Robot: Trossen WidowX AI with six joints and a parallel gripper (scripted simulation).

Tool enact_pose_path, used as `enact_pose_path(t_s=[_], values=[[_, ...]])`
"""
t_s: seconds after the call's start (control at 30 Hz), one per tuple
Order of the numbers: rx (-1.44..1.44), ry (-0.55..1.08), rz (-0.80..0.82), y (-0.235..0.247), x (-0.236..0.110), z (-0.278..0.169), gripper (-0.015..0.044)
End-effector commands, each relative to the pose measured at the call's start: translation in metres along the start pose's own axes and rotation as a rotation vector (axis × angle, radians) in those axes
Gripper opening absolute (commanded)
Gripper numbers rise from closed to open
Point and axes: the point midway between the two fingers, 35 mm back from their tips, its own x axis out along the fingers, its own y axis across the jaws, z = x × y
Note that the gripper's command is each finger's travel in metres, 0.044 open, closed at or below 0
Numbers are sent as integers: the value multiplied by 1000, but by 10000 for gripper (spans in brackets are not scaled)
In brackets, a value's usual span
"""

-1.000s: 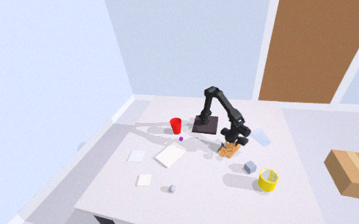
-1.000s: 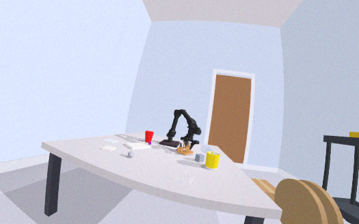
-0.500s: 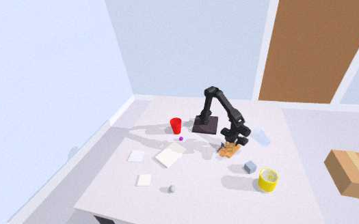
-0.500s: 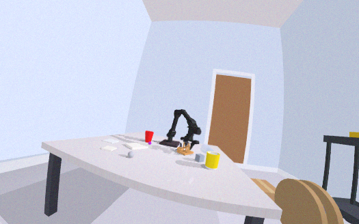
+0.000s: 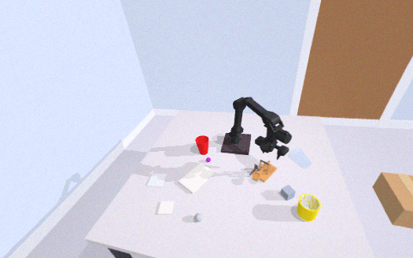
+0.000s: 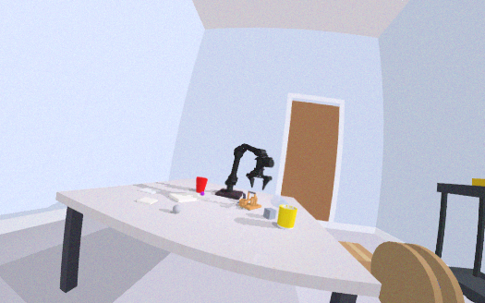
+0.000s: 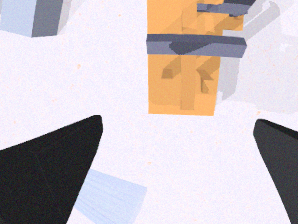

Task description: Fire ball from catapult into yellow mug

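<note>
The orange catapult (image 5: 268,175) (image 6: 253,207) (image 7: 165,95) stands on the table in front of the arm, with dark grey bars across it in the wrist view. My gripper (image 5: 272,155) (image 6: 258,187) (image 7: 180,124) is wide open and empty, raised above the table beside the catapult. The yellow mug (image 5: 307,211) (image 6: 286,217) stands upright near the table's front right. A small purple ball (image 5: 208,160) (image 6: 202,193) lies by the red cup, apart from the catapult. A larger grey ball (image 5: 198,217) (image 6: 176,209) lies near the front edge. No ball is visible in the catapult.
A grey-blue block (image 5: 288,192) (image 6: 270,213) (image 7: 46,17) sits between catapult and mug. The red cup (image 5: 202,145) (image 6: 201,185) stands left of the arm's base. A pale blue sheet (image 5: 300,158) (image 7: 112,197) lies right of the catapult. A cream book (image 5: 196,178) and white squares lie left.
</note>
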Motion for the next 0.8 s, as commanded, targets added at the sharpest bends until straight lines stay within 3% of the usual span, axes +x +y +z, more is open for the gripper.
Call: enact_pose_path(t_s=[0.0,0.23,0.43,0.77], values=[[-2,5,-29,-3,10,-1,440],[-3,0,-27,-8,-5,-3,440],[-3,-1,-27,-9,40,-3,440],[-3,-1,-27,-8,49,-3,440]])
